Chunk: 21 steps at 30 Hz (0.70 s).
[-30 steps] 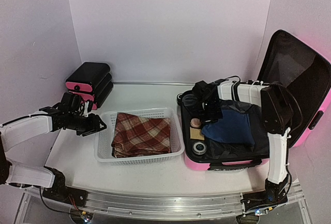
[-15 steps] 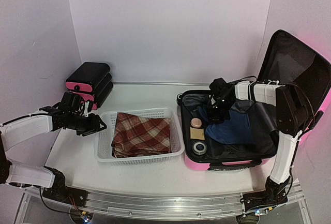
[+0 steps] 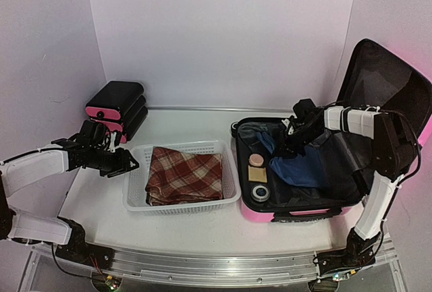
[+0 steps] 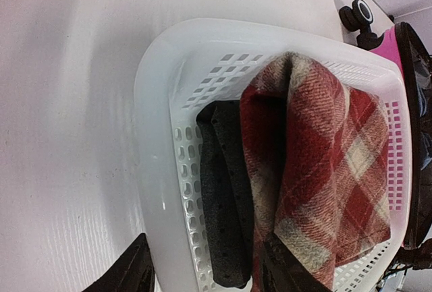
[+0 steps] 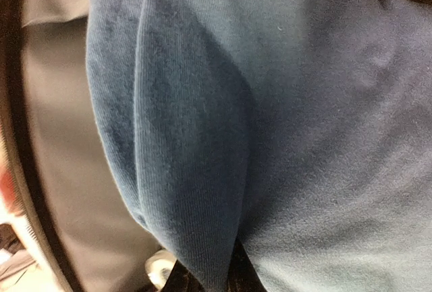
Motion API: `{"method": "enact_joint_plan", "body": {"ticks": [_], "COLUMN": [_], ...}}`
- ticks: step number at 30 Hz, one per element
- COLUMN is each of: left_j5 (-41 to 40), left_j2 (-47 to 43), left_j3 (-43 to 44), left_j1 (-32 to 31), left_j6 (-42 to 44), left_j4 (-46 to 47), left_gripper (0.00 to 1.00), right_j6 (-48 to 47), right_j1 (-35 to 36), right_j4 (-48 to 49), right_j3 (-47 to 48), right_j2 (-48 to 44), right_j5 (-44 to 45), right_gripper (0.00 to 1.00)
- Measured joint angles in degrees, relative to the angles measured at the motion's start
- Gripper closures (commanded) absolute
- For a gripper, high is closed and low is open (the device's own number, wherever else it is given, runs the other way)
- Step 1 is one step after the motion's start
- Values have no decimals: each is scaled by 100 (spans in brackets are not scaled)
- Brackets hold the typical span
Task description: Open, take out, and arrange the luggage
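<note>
Blue cloth (image 3: 304, 167) pinched by right tool (image 3: 292, 138) inside opened suitcase (image 3: 255, 215), left tool (image 3: 125, 164) held spread beside white basket (image 3: 135, 199) on table (image 3: 175, 127)

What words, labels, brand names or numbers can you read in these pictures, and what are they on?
None: no readable text in any view.
The luggage, white basket, plaid cloth, blue garment and black drawer unit show no lettering.
Two small round items in the luggage are too small to tell.
</note>
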Motion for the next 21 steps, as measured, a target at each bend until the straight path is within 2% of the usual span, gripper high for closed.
{"method": "enact_joint_plan", "body": {"ticks": [13, 21], "left_j5": [-11, -11], "left_j2": [15, 33], "left_j3": [0, 0], "left_j1": [2, 0], "left_j6": [-4, -7], "left_j4": [-7, 7], "left_gripper": [51, 52], "right_j6": [619, 1432], "right_j1": [57, 664], "right_j4": [376, 968], "right_j3": [-227, -457], "right_j2": [-1095, -1121], "right_j5": [-1565, -1755], "right_gripper": [100, 100]}}
